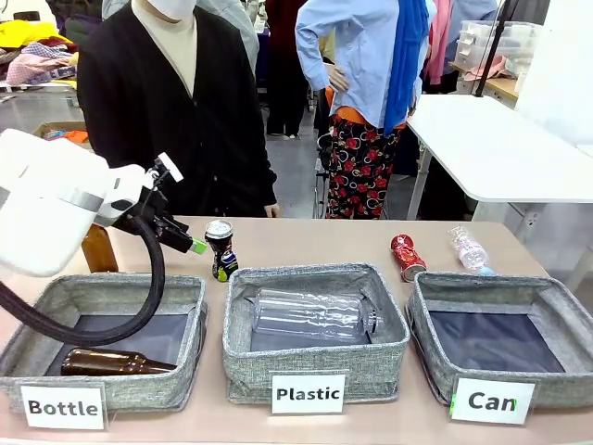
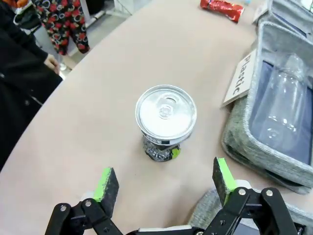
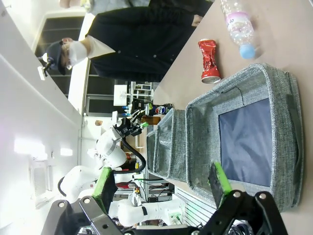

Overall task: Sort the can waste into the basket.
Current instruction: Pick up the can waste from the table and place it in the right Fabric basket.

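1. The counter (image 1: 306,241) carries three grey woven baskets in a row along my near edge.
2. The "Can" basket (image 1: 565,385) sits at my right end, with its dark bottom in plain sight. The "Plastic" basket (image 1: 250,371) sits in the middle and the "Bottle" basket (image 1: 157,389) at my left end.
3. The left tool (image 2: 165,178) reaches over the Bottle basket toward the counter behind it. Its jaws are spread wide and grip nothing.
4. The right tool (image 3: 162,181) is likewise released, with its green pads well apart. Its wrist camera looks onto the Can basket.
5. A clear plastic bottle (image 1: 310,315) lies in the Plastic basket, and a brown glass bottle (image 1: 116,362) lies in the Bottle basket.
6. A small clear bottle (image 1: 469,249) lies on the counter behind the Can basket.
7. The black-and-blue can (image 1: 220,250) stands upright on the counter just behind the Plastic basket's left corner. It is just ahead of the left tool's pads and touches neither of them.
8. The red can (image 1: 407,257) lies on the counter behind the gap between the Plastic and Can baskets, near the small clear bottle.
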Robot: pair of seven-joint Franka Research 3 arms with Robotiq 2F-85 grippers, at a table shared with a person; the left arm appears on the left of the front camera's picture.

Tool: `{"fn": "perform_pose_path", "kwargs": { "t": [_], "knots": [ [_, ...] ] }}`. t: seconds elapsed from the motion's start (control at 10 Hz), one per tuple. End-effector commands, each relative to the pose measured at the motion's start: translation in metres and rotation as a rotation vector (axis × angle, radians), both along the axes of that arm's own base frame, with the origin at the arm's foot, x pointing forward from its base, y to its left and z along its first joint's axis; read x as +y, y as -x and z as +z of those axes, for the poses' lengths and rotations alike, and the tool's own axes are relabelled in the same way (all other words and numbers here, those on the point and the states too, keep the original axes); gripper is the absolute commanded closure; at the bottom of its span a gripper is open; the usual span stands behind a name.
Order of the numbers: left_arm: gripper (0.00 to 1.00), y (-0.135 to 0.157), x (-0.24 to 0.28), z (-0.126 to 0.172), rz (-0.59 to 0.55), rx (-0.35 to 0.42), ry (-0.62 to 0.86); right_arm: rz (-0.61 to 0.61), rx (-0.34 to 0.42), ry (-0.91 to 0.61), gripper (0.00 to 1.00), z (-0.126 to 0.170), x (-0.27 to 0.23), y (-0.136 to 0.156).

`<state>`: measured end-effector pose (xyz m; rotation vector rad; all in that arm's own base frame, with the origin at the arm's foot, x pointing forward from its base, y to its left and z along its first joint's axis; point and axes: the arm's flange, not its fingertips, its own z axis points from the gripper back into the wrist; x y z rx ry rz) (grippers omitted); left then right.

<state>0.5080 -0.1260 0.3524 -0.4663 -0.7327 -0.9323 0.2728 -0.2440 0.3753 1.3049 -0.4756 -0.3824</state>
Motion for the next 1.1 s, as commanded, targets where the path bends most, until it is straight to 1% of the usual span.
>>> {"fn": "perform_pose_path", "kwargs": {
  "t": [0.0, 0.2, 0.3, 0.7, 1.0],
  "knots": [
    [0.00, -0.023, -0.008, -0.006, -0.011, 0.043, 0.002, -0.005, -0.035, 0.001, 0.00, -0.001, 0.001, -0.001],
    [0.00, -0.038, -0.017, -0.015, -0.003, 0.019, 0.031, -0.005, -0.035, 0.001, 0.00, -0.001, 0.001, -0.001],
    [0.00, -0.043, -0.021, -0.018, -0.028, 0.022, 0.039, -0.005, -0.035, 0.001, 0.00, -0.001, 0.001, -0.001],
    [0.00, -0.046, -0.028, -0.029, -0.088, 0.080, 0.027, -0.005, -0.035, 0.001, 0.00, -0.001, 0.001, -0.001],
    [0.00, -0.049, -0.037, -0.038, -0.179, 0.093, 0.063, -0.005, -0.035, 0.001, 0.00, -0.001, 0.001, -0.001]
  ]
}}
